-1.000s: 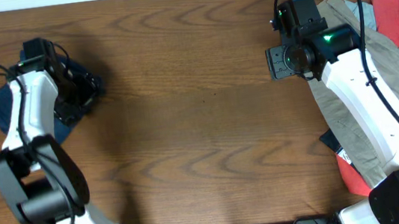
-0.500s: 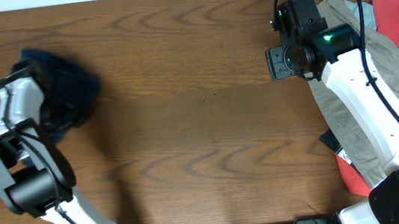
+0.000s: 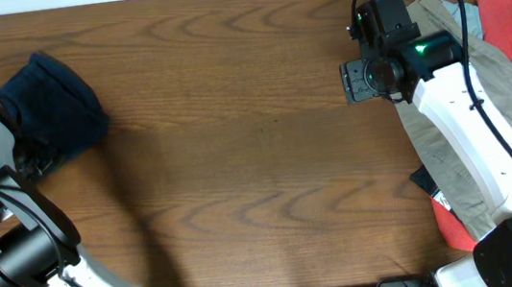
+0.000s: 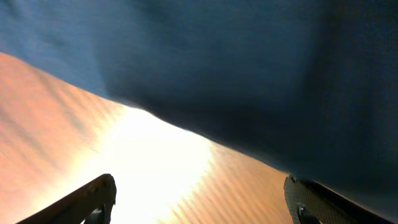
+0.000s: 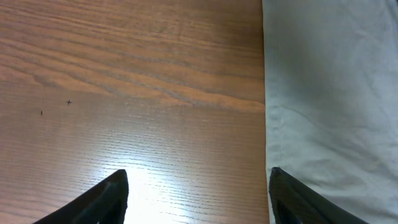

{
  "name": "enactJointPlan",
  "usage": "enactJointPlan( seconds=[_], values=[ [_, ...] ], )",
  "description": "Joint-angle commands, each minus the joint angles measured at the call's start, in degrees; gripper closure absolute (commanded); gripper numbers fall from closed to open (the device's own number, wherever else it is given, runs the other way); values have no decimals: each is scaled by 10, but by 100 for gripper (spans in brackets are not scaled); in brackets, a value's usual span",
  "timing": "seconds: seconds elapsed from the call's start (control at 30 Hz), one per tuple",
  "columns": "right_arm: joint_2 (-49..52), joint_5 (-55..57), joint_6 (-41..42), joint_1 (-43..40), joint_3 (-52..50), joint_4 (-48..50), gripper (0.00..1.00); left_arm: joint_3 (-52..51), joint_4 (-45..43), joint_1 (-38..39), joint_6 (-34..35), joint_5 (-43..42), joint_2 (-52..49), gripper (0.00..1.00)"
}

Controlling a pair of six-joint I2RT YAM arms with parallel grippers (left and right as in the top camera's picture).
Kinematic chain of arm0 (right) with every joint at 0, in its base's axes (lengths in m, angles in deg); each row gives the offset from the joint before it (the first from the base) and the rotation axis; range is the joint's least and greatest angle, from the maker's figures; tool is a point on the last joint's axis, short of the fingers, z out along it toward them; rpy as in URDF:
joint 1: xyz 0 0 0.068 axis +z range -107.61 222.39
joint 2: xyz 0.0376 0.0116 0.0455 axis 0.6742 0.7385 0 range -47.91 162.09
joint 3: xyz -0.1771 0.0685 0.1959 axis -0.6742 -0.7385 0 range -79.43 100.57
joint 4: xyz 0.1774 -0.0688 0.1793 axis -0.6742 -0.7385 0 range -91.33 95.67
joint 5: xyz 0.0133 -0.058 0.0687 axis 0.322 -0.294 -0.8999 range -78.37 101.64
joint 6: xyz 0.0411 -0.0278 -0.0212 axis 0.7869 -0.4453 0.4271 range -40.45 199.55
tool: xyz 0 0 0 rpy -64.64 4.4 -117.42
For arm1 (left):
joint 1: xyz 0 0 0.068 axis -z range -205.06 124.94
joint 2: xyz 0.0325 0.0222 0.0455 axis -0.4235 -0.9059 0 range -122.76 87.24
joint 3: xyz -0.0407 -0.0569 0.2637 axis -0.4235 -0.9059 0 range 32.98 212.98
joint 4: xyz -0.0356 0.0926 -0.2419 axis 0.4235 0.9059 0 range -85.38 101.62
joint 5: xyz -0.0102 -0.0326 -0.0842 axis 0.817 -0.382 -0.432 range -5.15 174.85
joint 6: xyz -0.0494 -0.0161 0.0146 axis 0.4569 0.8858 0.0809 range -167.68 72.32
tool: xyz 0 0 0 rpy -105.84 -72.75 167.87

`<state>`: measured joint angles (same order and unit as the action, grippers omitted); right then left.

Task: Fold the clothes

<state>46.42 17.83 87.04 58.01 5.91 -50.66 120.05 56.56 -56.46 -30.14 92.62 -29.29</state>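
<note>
1. The worktop (image 3: 234, 117) is brown wood grain. It is smooth and glossy enough to throw bright glare in both wrist views, and its middle is bare.
2. The left hand (image 4: 199, 186) has its fingers wide apart with nothing between them. It sits low over the wood at the edge of the navy cloth (image 3: 53, 104).
3. That cloth lies at the far left, soft and matte, gathered into a compact, rounded block. It looks like the one piece already folded, though loosely.
4. The right hand (image 5: 199, 193) is likewise spread and empty, hovering over bare wood just beside the khaki cloth (image 5: 329, 93).
5. The khaki is thin, pale woven stuff with a straight edge and faint creases. It sprawls unfolded down the right side, partly under the right arm.
6. Beyond it, red cloth (image 3: 500, 14) and a pale blue piece (image 3: 459, 12) lie heaped at the right edge. More red shows near the front.
7. I judge the task to be at an early stage. One garment at most is done, and the whole right-hand pile is left to fold.
</note>
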Motion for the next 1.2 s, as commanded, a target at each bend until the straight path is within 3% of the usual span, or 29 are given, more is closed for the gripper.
enactJointPlan(
  seconds=[0.0,0.17,0.43,0.67,0.93,1.17],
  values=[
    [-10,3,8,-14,7,-1,26,19,18,21,-5,-68,51,7],
    [-10,-66,46,-30,7,-3,1,18,31,82,-6,-108,104,6],
    [-10,-152,83,-87,7,-33,1,17,41,248,-30,-112,118,0],
    [-10,-152,26,-145,6,-129,1,17,136,352,-30,-112,118,2],
    [-11,-146,-3,-167,-15,-181,1,15,291,369,-30,-112,122,2],
    [-48,-138,-3,-167,-97,-132,1,-71,285,379,-38,-112,214,2]
  ],
)
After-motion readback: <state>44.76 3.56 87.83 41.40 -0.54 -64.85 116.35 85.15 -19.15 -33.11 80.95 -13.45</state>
